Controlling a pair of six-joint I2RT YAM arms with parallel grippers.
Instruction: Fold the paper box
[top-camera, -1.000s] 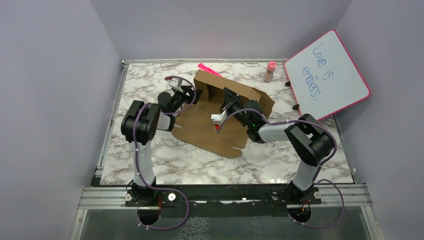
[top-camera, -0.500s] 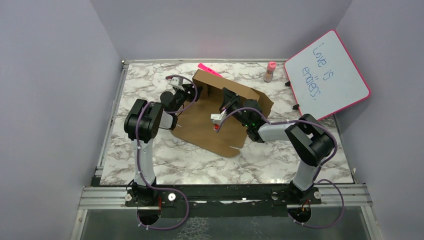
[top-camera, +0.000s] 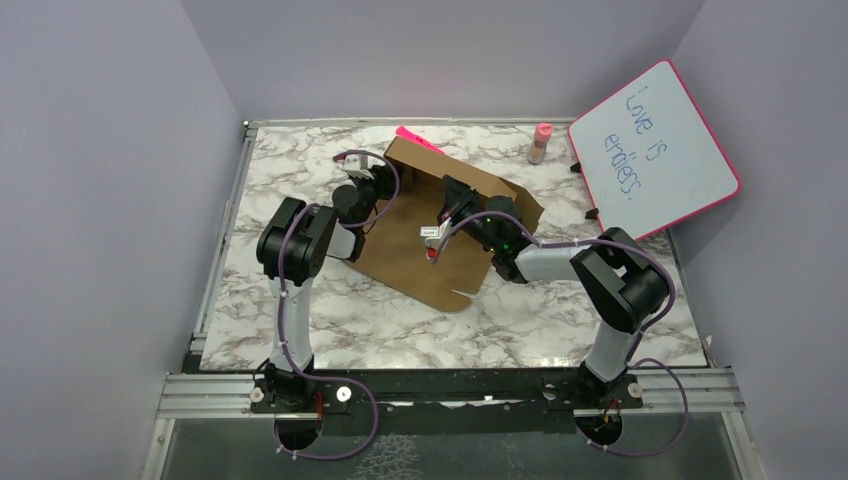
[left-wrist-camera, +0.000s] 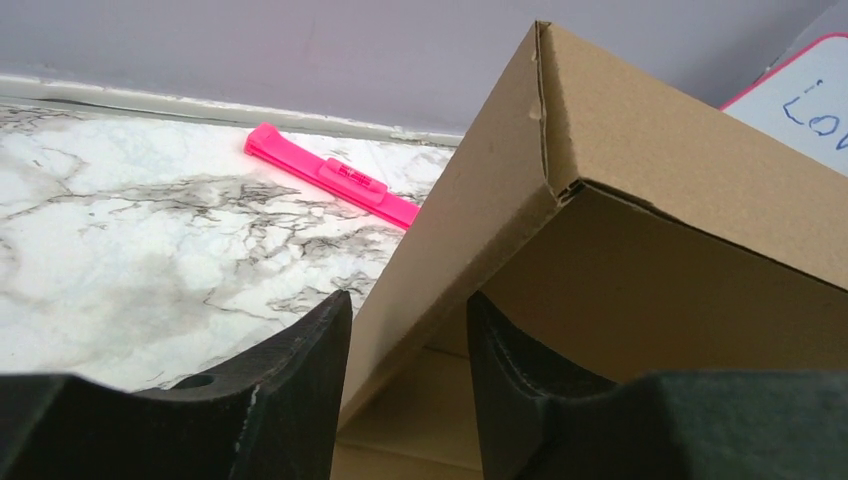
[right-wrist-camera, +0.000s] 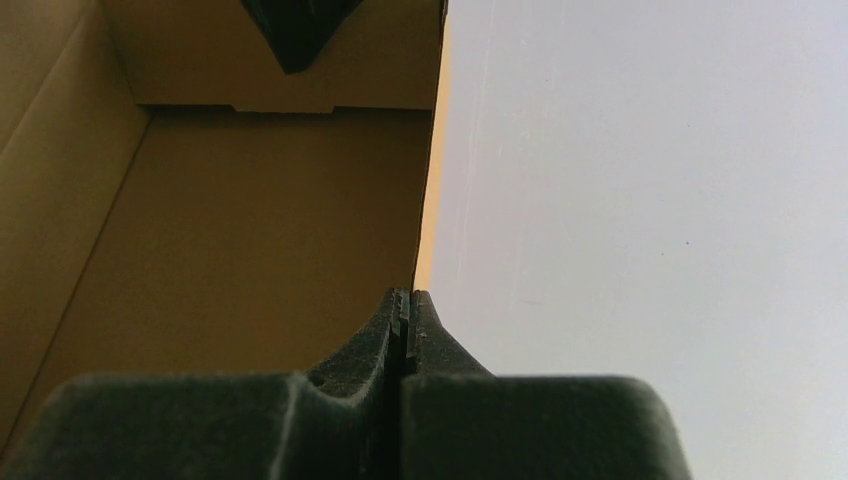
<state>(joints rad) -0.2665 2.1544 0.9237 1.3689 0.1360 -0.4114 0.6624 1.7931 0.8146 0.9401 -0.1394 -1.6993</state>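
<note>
The paper box (top-camera: 420, 255) is brown cardboard, with its back wall and left side wall raised and a flat panel stretching toward me. My left gripper (top-camera: 378, 188) is open, and its fingers straddle the lower edge of the left side wall (left-wrist-camera: 650, 150) without pinching it (left-wrist-camera: 408, 295). My right gripper (top-camera: 453, 190) is inside the box at the back wall. In the right wrist view it is shut (right-wrist-camera: 405, 292), its tips against the edge of a cardboard wall (right-wrist-camera: 250, 230). I cannot tell whether cardboard is pinched there.
A pink marker (top-camera: 418, 138) lies just behind the box's left corner and also shows in the left wrist view (left-wrist-camera: 330, 175). A pink bottle (top-camera: 541, 143) stands at the back. A pink-framed whiteboard (top-camera: 655, 150) leans at the back right.
My left gripper has closed partway at the box's left side wall. The box's near flat panel has shifted slightly left. The right gripper has stayed put.
</note>
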